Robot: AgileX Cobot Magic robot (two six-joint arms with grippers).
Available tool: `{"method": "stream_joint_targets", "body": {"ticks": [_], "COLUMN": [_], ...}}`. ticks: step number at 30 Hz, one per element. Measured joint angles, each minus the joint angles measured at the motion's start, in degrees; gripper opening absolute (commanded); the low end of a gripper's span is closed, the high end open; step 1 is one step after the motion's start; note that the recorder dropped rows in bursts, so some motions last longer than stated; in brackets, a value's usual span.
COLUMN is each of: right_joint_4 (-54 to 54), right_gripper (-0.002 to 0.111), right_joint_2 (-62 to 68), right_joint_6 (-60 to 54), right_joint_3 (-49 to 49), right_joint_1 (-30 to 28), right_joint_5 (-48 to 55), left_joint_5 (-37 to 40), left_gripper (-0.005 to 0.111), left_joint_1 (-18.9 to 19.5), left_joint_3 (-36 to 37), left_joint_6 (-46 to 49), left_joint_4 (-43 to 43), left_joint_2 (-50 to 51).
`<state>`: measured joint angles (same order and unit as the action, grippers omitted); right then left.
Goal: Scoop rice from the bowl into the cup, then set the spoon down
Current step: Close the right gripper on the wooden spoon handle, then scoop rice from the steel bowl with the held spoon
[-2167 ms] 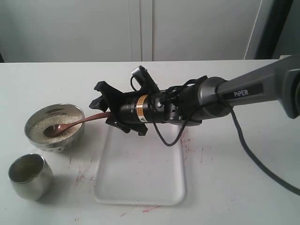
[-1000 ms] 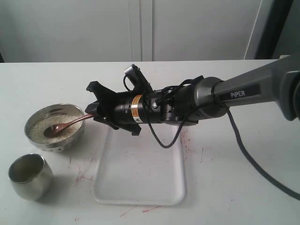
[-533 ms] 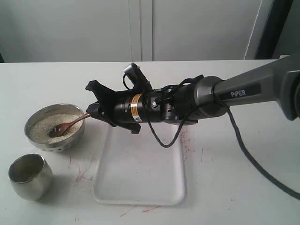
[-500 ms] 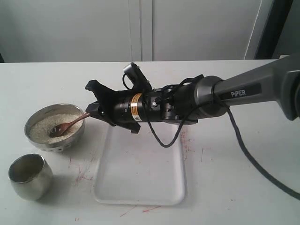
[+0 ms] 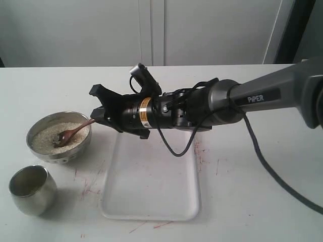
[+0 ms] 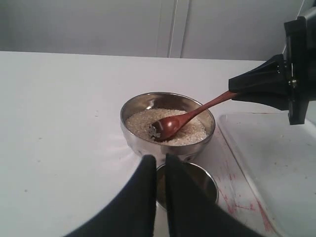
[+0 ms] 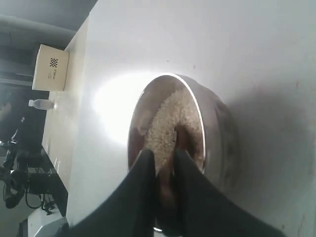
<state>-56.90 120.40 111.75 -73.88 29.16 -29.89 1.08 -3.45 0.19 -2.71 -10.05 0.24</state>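
Note:
The steel bowl [image 5: 81, 146] sits at the table's left, holding white rice [image 5: 44, 135]. The wooden spoon [image 5: 75, 130] slants down into it, its oval end in the grains. My right gripper [image 5: 101, 119] is shut on the spoon's handle just beyond the bowl's right rim. In the left wrist view the spoon [image 6: 170, 126] carries a few grains over the rice [image 6: 140, 120] in the bowl [image 6: 143, 144]. The cup [image 5: 33, 189] stands in front of the bowl. My left gripper [image 6: 157, 159] hangs slightly open and empty over the cup [image 6: 197, 178]. The right wrist view shows the bowl [image 7: 210, 111], the rice [image 7: 173, 118] and the handle [image 7: 169, 185].
A clear shallow plastic tray [image 5: 151, 201] lies on the white table right of the bowl and cup, under the right arm's wrist. Red marks stain the tabletop around the tray. The right arm [image 5: 242, 98] stretches across from the right edge.
My right gripper has shifted left and risen a little, so the spoon's handle now slants more steeply. The spoon's oval end has slid slightly rightward in the rice.

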Motion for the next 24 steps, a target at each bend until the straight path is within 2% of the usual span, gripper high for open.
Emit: {"method": "stream_joint_targets", "body": {"ticks": [4, 10, 13, 16, 24], "right_joint_4": [-0.88, -2.23, -6.39, -11.01, -12.65], "right_gripper": [0.0, 0.0, 0.0, 0.0, 0.0], "right_joint_2": [0.0, -3.67, -4.35, -4.35, -4.5], "right_joint_6": [-0.31, -7.64, -9.3, -14.84, -25.94], "right_joint_3": [-0.11, -0.11, -0.48, -0.75, -1.68], "right_joint_1": [0.0, 0.0, 0.0, 0.23, 0.6], "right_joint_5": [0.53, 2.94, 2.79, 2.12, -1.2], "left_joint_5": [0.0, 0.0, 0.0, 0.0, 0.0], "left_gripper": [0.014, 0.014, 0.014, 0.014, 0.014], "left_joint_1": [0.0, 0.0, 0.0, 0.0, 0.0], "left_joint_3": [0.0, 0.0, 0.0, 0.0, 0.0], "left_joint_6": [0.0, 0.0, 0.0, 0.0, 0.0], "left_joint_4": [0.0, 0.0, 0.0, 0.0, 0.0], "left_joint_2": [0.0, 0.0, 0.0, 0.0, 0.0]}}
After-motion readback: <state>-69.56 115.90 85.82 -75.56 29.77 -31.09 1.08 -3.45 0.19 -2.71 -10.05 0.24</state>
